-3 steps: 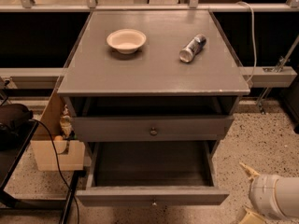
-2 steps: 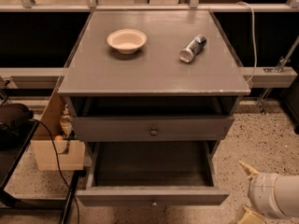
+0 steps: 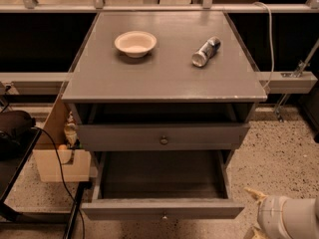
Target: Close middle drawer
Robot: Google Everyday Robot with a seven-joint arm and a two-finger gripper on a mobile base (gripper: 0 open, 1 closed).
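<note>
The middle drawer [image 3: 162,209] is pulled far out at the bottom of the grey cabinet. Its low flat front faces me, with a small round knob [image 3: 163,216], and the inside looks empty. Above it is a taller grey drawer front [image 3: 124,136] with a bigger knob [image 3: 163,140]; it stands a little forward, with a dark gap under the cabinet top. The lowest front is hidden. My gripper [image 3: 254,212] is at the lower right, just right of the open drawer's front right corner and apart from it, on a white arm segment [image 3: 286,218].
A cream bowl [image 3: 135,43] and a can lying on its side [image 3: 206,52] sit on the cabinet top [image 3: 164,78]. A cardboard box [image 3: 55,156] and a black cable [image 3: 60,168] are at the left. A white cable [image 3: 270,39] hangs at the right. The floor is speckled.
My gripper and arm have shifted slightly down and left, closer to the open drawer's right corner. The drawers, bowl and can have not moved.
</note>
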